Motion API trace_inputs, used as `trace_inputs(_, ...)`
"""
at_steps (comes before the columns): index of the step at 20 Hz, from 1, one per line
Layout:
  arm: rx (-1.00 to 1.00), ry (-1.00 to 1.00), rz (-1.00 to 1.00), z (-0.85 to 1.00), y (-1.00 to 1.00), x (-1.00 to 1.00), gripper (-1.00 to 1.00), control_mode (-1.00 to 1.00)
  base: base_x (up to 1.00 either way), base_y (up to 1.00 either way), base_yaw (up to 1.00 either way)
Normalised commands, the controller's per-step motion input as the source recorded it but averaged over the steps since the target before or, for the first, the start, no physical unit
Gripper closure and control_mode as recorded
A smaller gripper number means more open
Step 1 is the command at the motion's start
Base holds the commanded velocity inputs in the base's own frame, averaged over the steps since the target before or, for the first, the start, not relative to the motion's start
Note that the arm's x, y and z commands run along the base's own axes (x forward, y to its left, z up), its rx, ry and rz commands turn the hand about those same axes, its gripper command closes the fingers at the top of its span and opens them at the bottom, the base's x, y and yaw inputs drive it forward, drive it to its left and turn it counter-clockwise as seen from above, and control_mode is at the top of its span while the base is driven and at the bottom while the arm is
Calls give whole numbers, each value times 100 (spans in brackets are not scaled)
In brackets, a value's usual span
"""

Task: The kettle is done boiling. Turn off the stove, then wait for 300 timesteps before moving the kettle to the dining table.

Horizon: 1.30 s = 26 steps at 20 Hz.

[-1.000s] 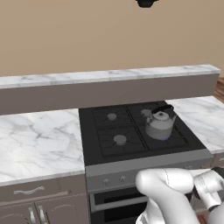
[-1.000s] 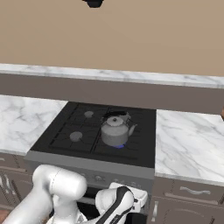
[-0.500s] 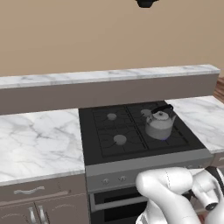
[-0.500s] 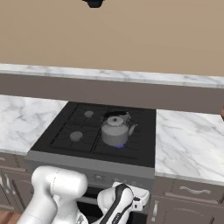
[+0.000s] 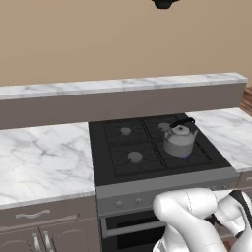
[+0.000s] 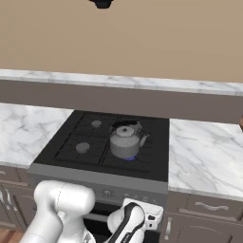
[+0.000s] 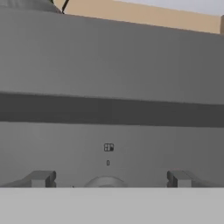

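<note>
The grey kettle (image 5: 179, 140) (image 6: 124, 141) stands upright on the front right burner of the black stove (image 5: 123, 153) (image 6: 76, 142), with a small blue flame (image 6: 128, 158) under it. My gripper (image 7: 109, 179) is low, close in front of the stove's grey front panel (image 5: 147, 188), and open with nothing between its fingers. In the hand view a round grey knob (image 7: 106, 181) sits midway between the two dark fingertips (image 7: 41, 178), just ahead of them. The dining table is out of view.
Marble counters (image 5: 44, 162) (image 6: 204, 156) flank the cooktop. A raised marble ledge (image 5: 123, 88) runs along the back. Cabinet drawers with handles (image 5: 29, 215) sit below the left counter. The oven door (image 5: 128, 231) is under the front panel, behind my arm.
My hand has shifted slightly in front of the stove's panel. The kettle has not moved and the flame still burns.
</note>
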Motion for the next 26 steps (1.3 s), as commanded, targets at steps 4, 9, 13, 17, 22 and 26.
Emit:
trace_inputs(4,0,1,0,-28,-8,0,-100,-100,0,0,0)
trace_inputs(9,0,1,0,-26,-6,0,-100,-100,0,0,0)
trace_inputs(13,0,0,0,-21,-4,0,-100,-100,0,0,0)
trace_inputs(17,-1,0,0,-22,-5,0,-100,-100,0,0,0)
trace_inputs(22,0,0,0,-22,-7,0,-100,-100,0,0,0)
trace_inputs(26,0,0,0,-25,-5,0,-100,-100,0,0,0)
